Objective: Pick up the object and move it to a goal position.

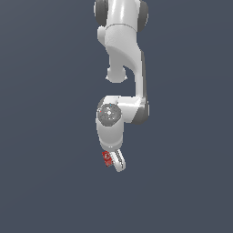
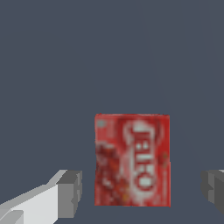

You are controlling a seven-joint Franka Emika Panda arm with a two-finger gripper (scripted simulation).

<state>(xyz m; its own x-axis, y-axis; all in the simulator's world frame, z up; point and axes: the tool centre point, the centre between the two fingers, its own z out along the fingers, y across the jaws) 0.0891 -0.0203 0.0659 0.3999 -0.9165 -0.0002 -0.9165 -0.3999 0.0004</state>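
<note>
The object [image 2: 131,159] is a small flat red box with white lettering on its face. In the wrist view it lies between my two grey fingertips [image 2: 70,192], with a narrow gap to one and a wider gap to the other. My gripper [image 2: 142,192] is open around it and touches it on neither side. In the exterior view the red object [image 1: 107,158] shows just at the exterior view's left of the white gripper [image 1: 117,163], low under the arm.
The white arm [image 1: 123,54] hangs down from the top of the exterior view. A plain dark grey-blue surface [image 1: 45,182] fills the rest of both views.
</note>
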